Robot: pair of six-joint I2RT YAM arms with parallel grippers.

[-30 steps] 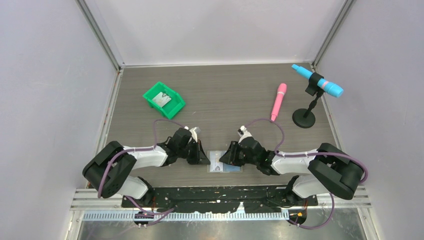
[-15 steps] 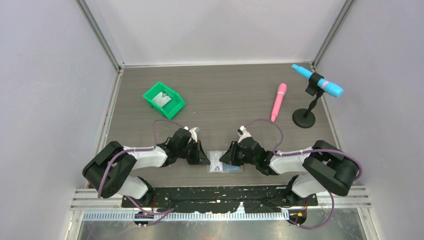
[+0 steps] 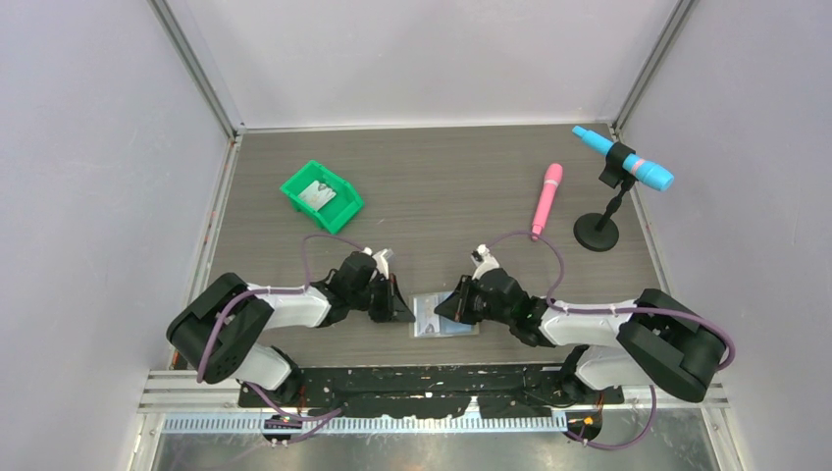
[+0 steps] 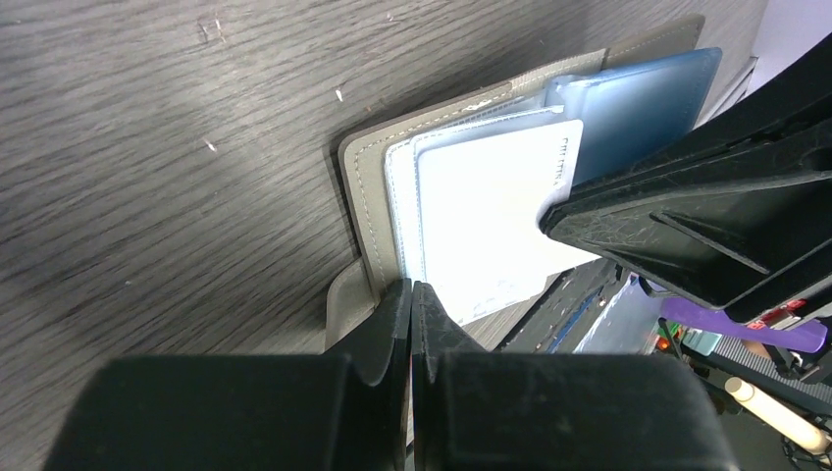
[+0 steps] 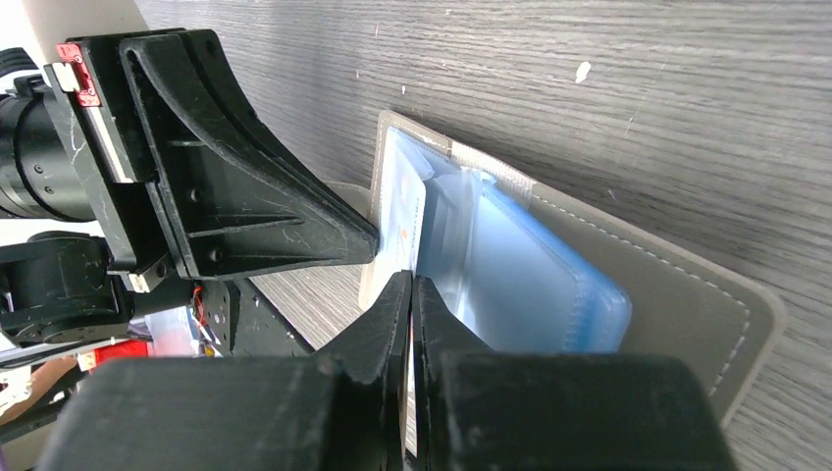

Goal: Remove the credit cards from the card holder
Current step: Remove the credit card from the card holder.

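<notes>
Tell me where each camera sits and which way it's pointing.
Top: fixed above and behind the arms, looking down at the table; both arms show whole, left tool and right tool meeting over the wallet.
Left wrist: on the left arm, looking along its shut fingers at the card; right tool at the right.
Right wrist: on the right arm, facing the opposite way, its fingers shut on the card; left tool at the left.
Shared: both wrist views show the wallet and the other arm's tool.
</notes>
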